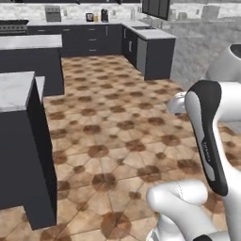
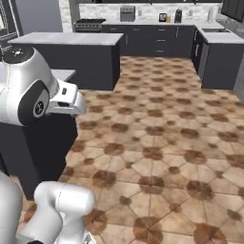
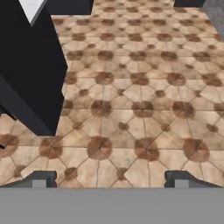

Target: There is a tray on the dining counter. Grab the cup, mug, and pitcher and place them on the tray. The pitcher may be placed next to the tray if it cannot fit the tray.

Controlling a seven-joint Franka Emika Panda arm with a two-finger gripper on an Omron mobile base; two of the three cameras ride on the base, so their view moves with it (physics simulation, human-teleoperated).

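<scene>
Hanging over the tiled floor (image 3: 131,100), the gripper (image 3: 109,180) has its jaws spread wide and empty, fingertips low in the hand view. Marble-topped dining counter (image 1: 14,89) sits at left of the left base view, dark-based.

Counter (image 1: 16,89) cut off by the left edge in the left base view; its base (image 3: 30,65) runs past the hand view's top-left corner. Small items (image 2: 169,17) on the far worktop's back edge too small to identify.
</scene>
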